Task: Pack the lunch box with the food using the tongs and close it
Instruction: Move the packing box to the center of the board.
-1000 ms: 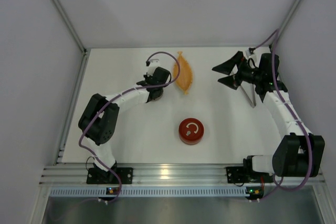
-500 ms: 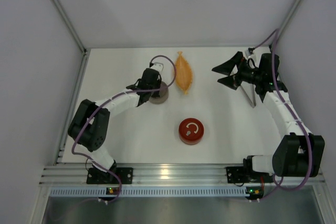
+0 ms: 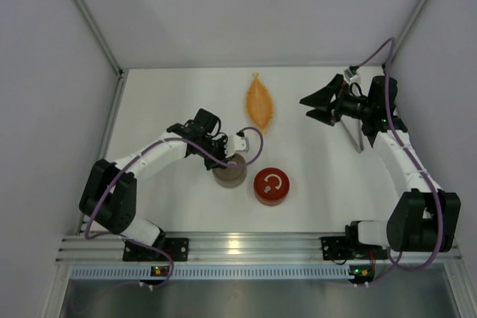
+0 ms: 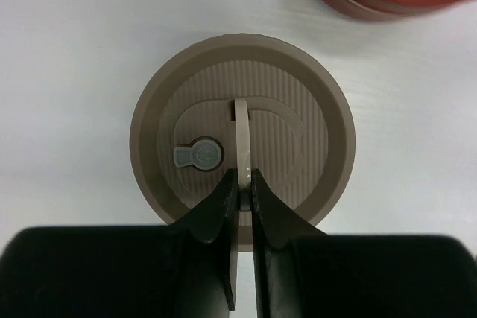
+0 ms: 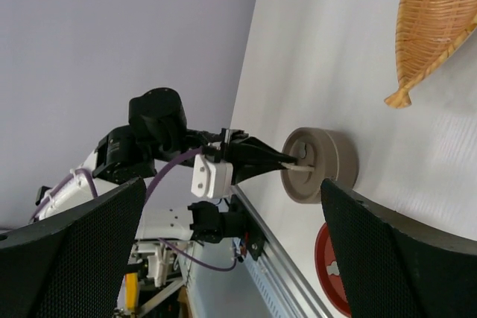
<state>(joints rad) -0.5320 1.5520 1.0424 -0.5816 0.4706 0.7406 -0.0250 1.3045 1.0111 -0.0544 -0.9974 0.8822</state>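
The left gripper (image 4: 240,181) is nearly closed, pinching the raised handle (image 4: 241,128) of the beige tin (image 4: 313,109), which sits just left of the red tin (image 3: 270,185). The right gripper (image 3: 310,107) hangs wide open and empty at far right. The tongs (image 3: 357,138) seem to lie on the table (image 3: 171,94) beneath that arm, partly hidden.

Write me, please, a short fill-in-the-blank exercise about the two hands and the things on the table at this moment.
1. The left hand is shut on the thin upright ____ on top of the beige container.
2. The right hand holds nothing, and its jaws stand ____.
3. The round container next to the beige container is ____ in colour.
4. The leaf-shaped dish is ____ in colour.

Missing words: handle; open; red; orange.
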